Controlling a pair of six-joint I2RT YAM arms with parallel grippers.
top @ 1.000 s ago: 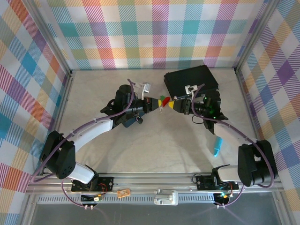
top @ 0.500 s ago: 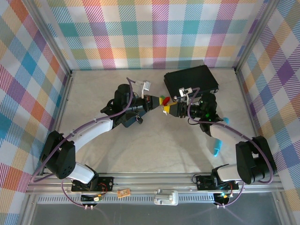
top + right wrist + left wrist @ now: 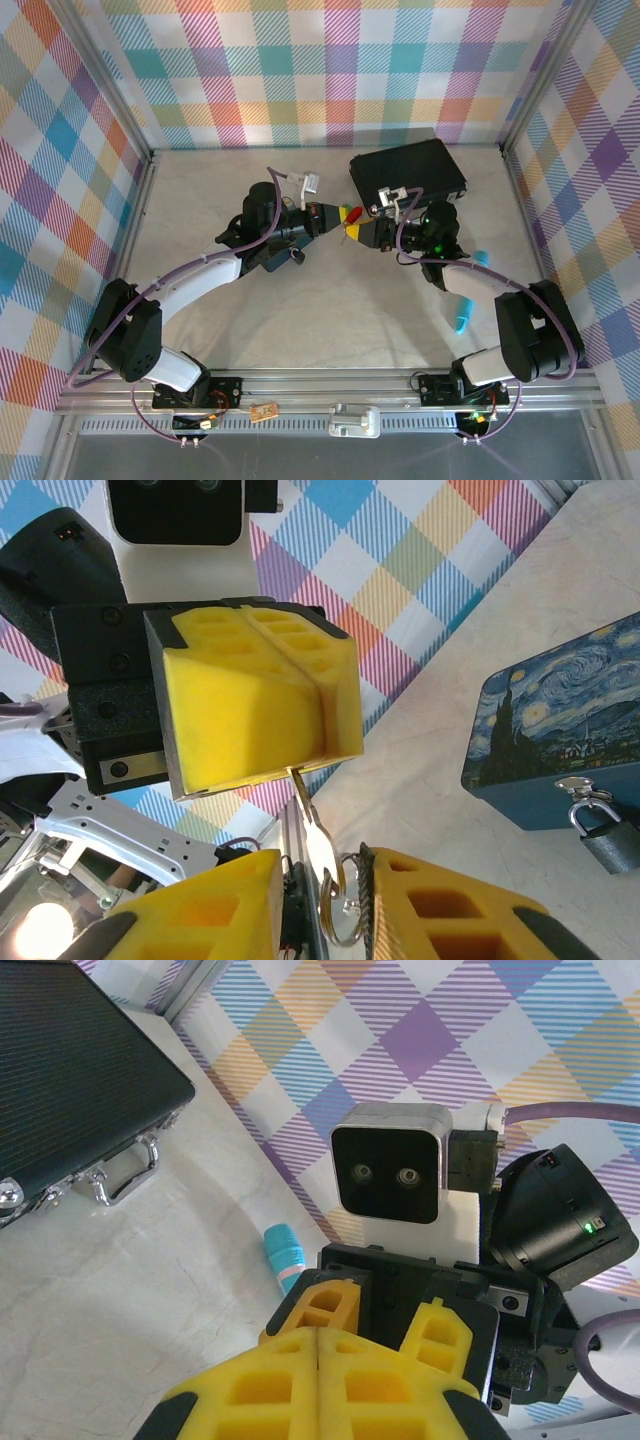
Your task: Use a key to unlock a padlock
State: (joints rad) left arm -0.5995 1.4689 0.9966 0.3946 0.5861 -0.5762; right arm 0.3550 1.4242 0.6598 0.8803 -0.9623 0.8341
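Pale worktop (image 3: 350, 310) within checked walls (image 3: 330, 70). The left fingers (image 3: 250, 710) are clenched on the key (image 3: 312, 835); the right fingers (image 3: 450, 910), released, flank its head. The padlock (image 3: 610, 842) hangs on the blue tin (image 3: 550, 730).

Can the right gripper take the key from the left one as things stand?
Probably yes: the right gripper has its jaws open on either side of the key, whose tip the left gripper pinches; nothing lies between.
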